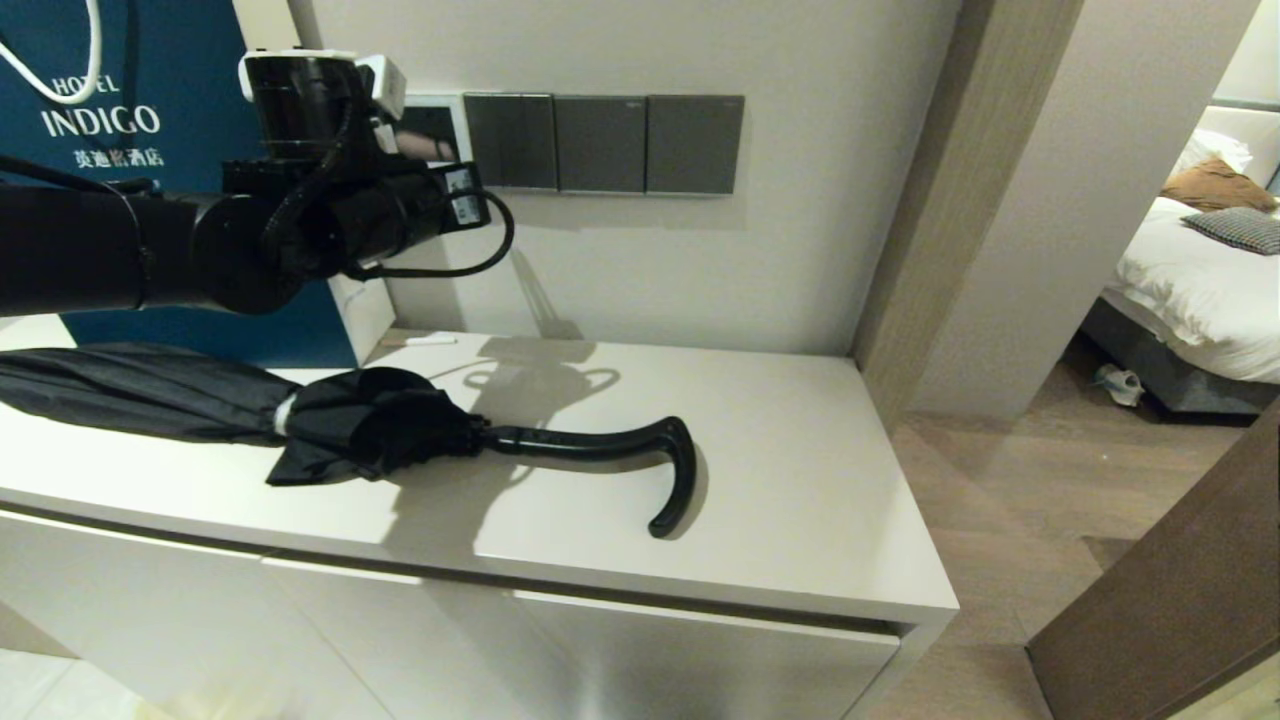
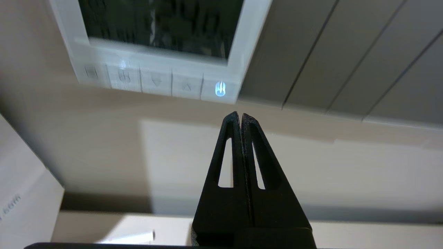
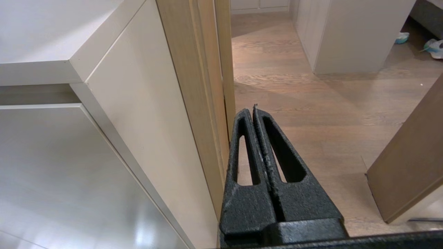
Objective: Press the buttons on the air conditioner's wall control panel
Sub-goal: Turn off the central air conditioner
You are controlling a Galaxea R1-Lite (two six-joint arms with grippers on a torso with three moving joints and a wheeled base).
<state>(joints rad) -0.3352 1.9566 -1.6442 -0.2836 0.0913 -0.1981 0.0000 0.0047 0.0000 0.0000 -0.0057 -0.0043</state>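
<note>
Head view: The left arm is raised in front of the wall, and its wrist assembly covers most of the air conditioner's wall control panel (image 1: 432, 130); only the panel's dark screen and white frame edge show beside the wrist. The left gripper's fingertips are hidden behind the wrist here. Just beyond the panel, on the side away from the arm, a row of dark grey switch plates (image 1: 605, 143) is mounted on the same wall. Below the arm, a folded black umbrella (image 1: 380, 425) lies on the white cabinet top (image 1: 800, 480). A blue hotel bag (image 1: 150, 120) stands behind the arm. The right arm does not appear in this view.

Left wrist view: The left gripper (image 2: 240, 114) is clenched, fingers pressed together with nothing between them. Its tip sits close beneath the panel's lower edge, apart from it. The buttons (image 2: 155, 82) run in a row under the dark screen. The lit power button (image 2: 220, 88) is the one nearest the tip, directly ahead of it. The switch plates lie off to the side of the fingers.

Right wrist view: The right gripper (image 3: 253, 110) is clenched and empty, parked low beside the cabinet's end panel (image 3: 145, 114), pointing toward the wooden floor (image 3: 311, 103).
</note>
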